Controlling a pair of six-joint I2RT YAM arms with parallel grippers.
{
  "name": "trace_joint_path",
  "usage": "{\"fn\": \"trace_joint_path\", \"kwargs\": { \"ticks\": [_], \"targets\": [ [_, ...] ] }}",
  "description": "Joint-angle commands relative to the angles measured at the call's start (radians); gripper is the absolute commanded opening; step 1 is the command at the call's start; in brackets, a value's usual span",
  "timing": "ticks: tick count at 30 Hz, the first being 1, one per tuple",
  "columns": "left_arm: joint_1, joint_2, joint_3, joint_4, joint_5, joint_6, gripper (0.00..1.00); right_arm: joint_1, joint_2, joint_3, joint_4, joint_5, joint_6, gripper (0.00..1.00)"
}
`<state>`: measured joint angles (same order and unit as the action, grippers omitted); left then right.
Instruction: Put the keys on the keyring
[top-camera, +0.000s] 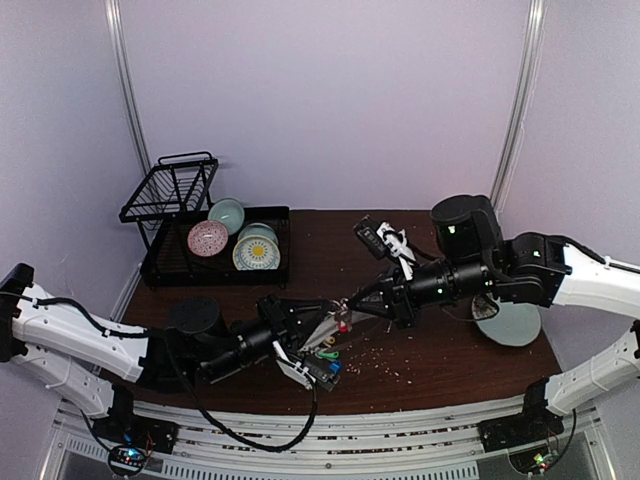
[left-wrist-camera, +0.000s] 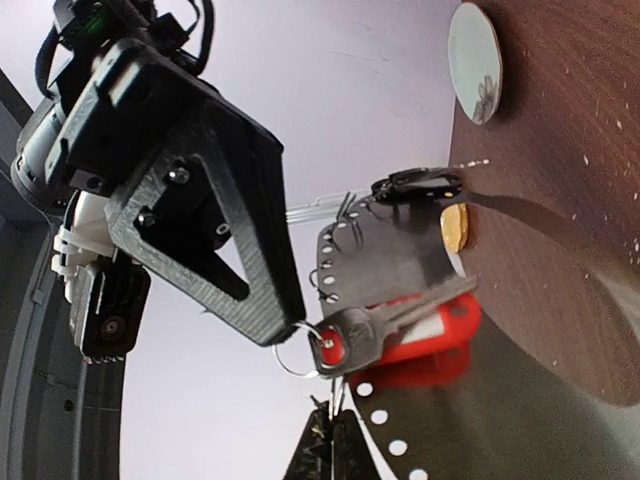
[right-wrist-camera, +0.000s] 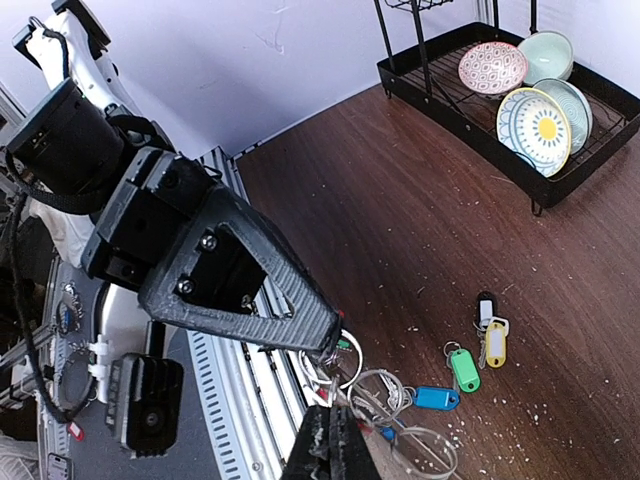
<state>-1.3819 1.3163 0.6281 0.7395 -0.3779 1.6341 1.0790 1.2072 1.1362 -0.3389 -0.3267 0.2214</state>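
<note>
- Keys: one silvery key with a red tag (left-wrist-camera: 425, 335) hangs in the air between the two grippers, above the brown table (top-camera: 320, 240); its small split ring (left-wrist-camera: 297, 355) is at the tip of the right gripper (left-wrist-camera: 290, 335).
- More tagged keys lie loose on the table just beside that meeting point: green (right-wrist-camera: 463, 368), blue (right-wrist-camera: 437, 397), yellow (right-wrist-camera: 495, 343), and a dark one (right-wrist-camera: 486, 305) next to the yellow.
- Keyring: thin wire loops (right-wrist-camera: 385, 390) show near the left gripper (right-wrist-camera: 325, 350), which is seen opposite in the right wrist view; I cannot tell which loop is the big hoop.
- Both grippers are closed, tips nearly touching; the right looks pinched on the small ring, but what the left pinches I cannot tell.
- Handling, as I judge it: keys are light, stiff and slippery metal; the plastic tag gives the better hold. The ring is springy thin wire, hard to pry, best held at its rim.
- Surface: dark wood-grain table, flecked with pale crumbs, hard and flat.
- Room: pale walls; a black dish rack (top-camera: 170, 225) with patterned plates (top-camera: 208, 238) stands well apart from the keys, at the far left; a pale plate (top-camera: 508, 325) lies to their right.
</note>
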Motion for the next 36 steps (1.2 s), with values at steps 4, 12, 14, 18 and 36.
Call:
{"fn": "trace_joint_path", "kwargs": {
  "ticks": [4, 12, 14, 18, 36],
  "targets": [
    [-0.005, -0.094, 0.075, -0.126, 0.149, -0.336, 0.00, 0.003, -0.028, -0.030, 0.051, -0.023, 0.024, 0.00],
    [-0.005, -0.092, 0.066, -0.057, 0.127, -0.361, 0.00, 0.003, -0.054, -0.043, 0.025, -0.056, 0.069, 0.00],
    [-0.005, -0.092, 0.061, -0.057, 0.129, -0.365, 0.00, 0.002, -0.079, -0.053, 0.046, -0.093, 0.093, 0.00],
    [-0.005, -0.086, 0.055, -0.044, 0.121, -0.369, 0.00, 0.002, -0.116, -0.063, 0.083, -0.151, 0.121, 0.00],
    [-0.005, -0.083, 0.021, 0.044, 0.204, -0.406, 0.00, -0.005, -0.060, -0.058, 0.084, -0.178, 0.148, 0.00]
  ]
}}
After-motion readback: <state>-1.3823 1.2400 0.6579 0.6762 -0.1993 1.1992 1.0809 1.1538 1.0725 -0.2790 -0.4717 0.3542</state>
